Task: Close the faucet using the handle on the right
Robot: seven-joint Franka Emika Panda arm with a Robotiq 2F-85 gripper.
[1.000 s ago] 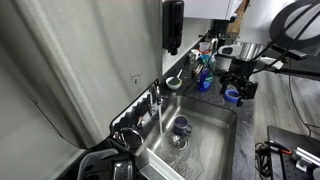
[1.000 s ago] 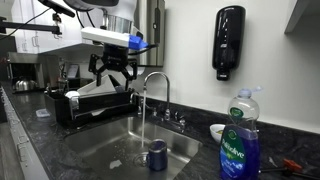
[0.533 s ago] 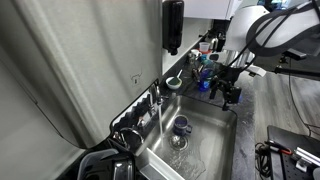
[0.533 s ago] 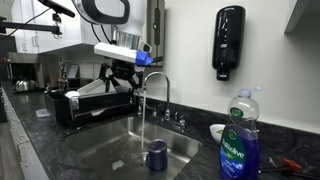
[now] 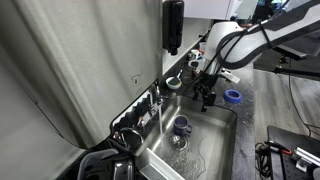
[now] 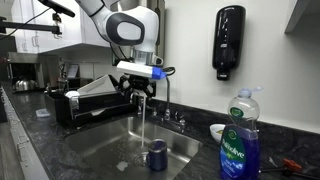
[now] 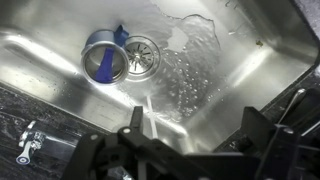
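Observation:
The gooseneck faucet stands behind the steel sink and water runs from it in a thin stream. Its two small handles sit at the base; the right one is untouched. In an exterior view the faucet is at the sink's back edge. My gripper hangs open and empty over the basin, close to the spout and above the handles; it also shows in an exterior view. In the wrist view the open fingers frame the stream and the sink floor.
A blue cup lies in the sink beside the drain. A dish rack stands beside the sink. A blue soap bottle and a small bowl are on the counter. A black soap dispenser hangs on the wall.
The arm has moved from above the counter to over the sink, toward the faucet spout, and has dropped lower. The gripper stays open. Water keeps running.

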